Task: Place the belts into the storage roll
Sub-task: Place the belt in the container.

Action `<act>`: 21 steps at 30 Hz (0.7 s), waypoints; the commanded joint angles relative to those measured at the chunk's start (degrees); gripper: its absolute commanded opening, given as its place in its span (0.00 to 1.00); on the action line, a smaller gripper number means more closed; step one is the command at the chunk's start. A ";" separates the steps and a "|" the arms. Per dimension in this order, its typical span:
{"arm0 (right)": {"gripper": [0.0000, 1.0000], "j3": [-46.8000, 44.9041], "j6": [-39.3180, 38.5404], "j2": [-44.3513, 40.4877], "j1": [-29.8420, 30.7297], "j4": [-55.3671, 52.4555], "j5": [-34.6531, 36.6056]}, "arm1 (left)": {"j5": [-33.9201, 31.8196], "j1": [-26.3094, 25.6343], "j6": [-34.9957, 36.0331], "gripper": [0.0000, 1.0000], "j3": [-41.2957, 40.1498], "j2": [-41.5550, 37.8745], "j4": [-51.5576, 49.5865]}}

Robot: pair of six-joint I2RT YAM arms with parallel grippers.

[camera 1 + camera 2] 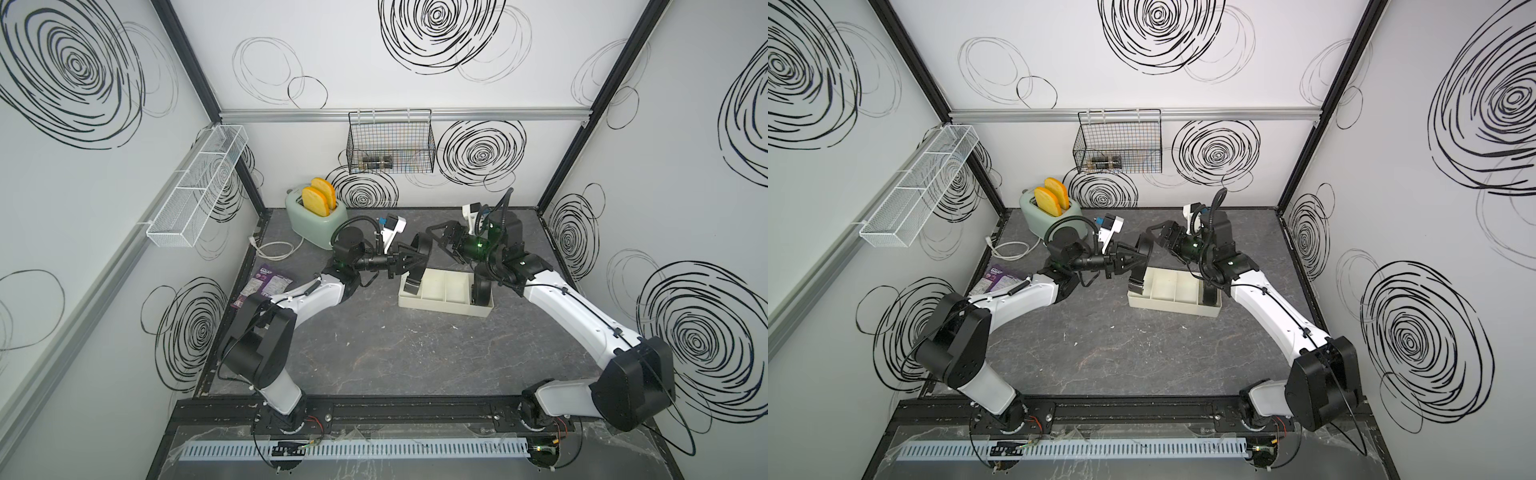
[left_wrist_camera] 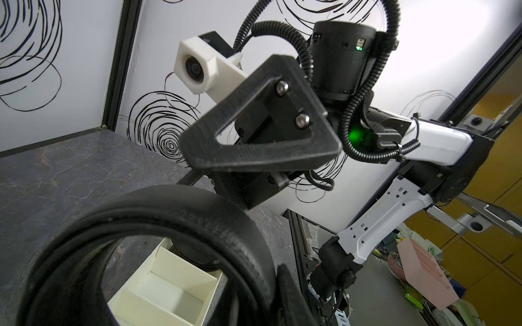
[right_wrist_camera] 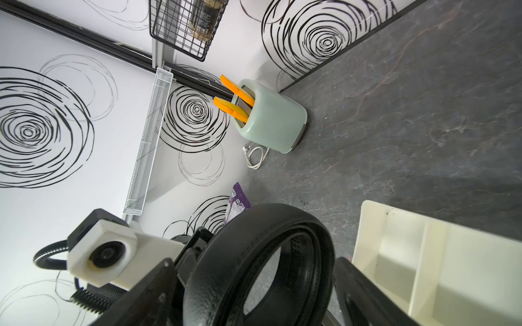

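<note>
The left gripper is pinching a coiled belt by its band and holding the loop up off the worktop. The right gripper is facing it from the opposite side. Its fingers are standing spread wide, one on each side of the loop. Whether they are touching the band cannot be told.

The belt's loose tail is hanging straight down beneath the left gripper, reaching the end wall of the storage roll. It is not clear whether the tail is dangling inside the end compartment or just outside it.

The storage roll, a cream tray with dividers, is lying on the worktop below both grippers and stretching back under the right gripper's arm. A second belt is sitting coiled and upright in the compartment at the end farthest from the left gripper, beneath the right wrist. The middle compartments are showing bare cream floor in both top views.

Behind the left gripper, a mint toaster is standing near the back wall, and a purple packet is lying beside the left arm.
</note>
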 commanded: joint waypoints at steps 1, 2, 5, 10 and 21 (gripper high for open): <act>0.84 -0.05 4.00 0.77 1.23 6.11 -1.21 | 2.28 0.21 -0.54 0.00 0.35 -0.74 7.08; 0.82 -0.05 4.14 1.08 1.32 6.73 -1.27 | 2.51 0.23 -0.58 0.00 0.35 -0.74 7.09; 0.76 0.03 5.97 2.16 1.97 9.23 -1.78 | 2.83 0.05 -0.53 0.00 0.18 -0.99 7.09; 0.61 1.13 6.74 4.36 3.21 10.15 -2.65 | 4.23 -0.39 -1.02 0.00 0.53 -0.40 7.00; 0.76 -0.29 6.51 3.78 3.24 9.13 -3.95 | 6.89 -0.07 -3.31 0.00 1.67 1.47 8.06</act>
